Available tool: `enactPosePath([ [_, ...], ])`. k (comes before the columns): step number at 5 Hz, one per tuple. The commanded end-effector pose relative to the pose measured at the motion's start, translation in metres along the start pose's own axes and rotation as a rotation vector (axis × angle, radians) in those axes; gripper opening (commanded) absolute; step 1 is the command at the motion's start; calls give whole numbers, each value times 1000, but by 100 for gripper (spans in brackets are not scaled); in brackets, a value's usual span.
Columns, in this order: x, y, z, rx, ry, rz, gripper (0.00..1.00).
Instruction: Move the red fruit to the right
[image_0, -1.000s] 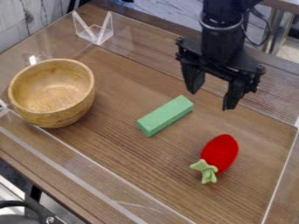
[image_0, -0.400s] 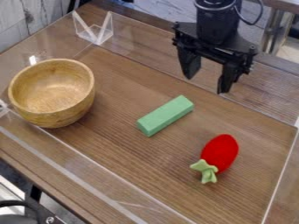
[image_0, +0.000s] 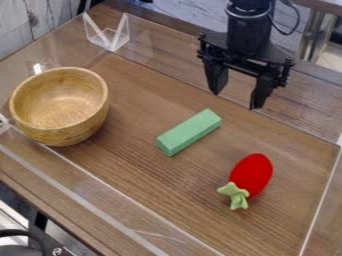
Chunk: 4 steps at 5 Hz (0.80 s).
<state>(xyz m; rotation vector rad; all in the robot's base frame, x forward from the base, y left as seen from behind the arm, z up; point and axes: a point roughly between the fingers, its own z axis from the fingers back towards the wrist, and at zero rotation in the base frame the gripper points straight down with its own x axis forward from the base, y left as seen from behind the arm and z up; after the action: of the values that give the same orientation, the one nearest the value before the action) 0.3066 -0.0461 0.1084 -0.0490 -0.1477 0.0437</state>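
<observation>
The red fruit (image_0: 249, 177), a small toy strawberry with a pale green stem end, lies on the wooden table toward the front right. My black gripper (image_0: 237, 90) hangs above the table at the back right, pointing down, well behind the fruit. Its two fingers stand apart with nothing between them. Fruit and gripper are clearly separated.
A green rectangular block (image_0: 189, 131) lies at the table's middle, just left of the fruit. A wooden bowl (image_0: 58, 104) stands at the left. Clear plastic walls (image_0: 107, 33) border the table along the back and sides.
The gripper has shifted a little farther back and slightly left, staying open. The fruit, block and bowl have not moved.
</observation>
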Motion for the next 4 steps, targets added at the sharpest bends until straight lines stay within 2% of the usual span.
enactPosePath([
  [1,14,-1,8,3,-41,41,100],
  [2,3,2,4,-5,-23,-17,100],
  [3,-11,6,4,-29,-27,-93,100],
  [4,-18,5,5,-44,-43,-119,100],
])
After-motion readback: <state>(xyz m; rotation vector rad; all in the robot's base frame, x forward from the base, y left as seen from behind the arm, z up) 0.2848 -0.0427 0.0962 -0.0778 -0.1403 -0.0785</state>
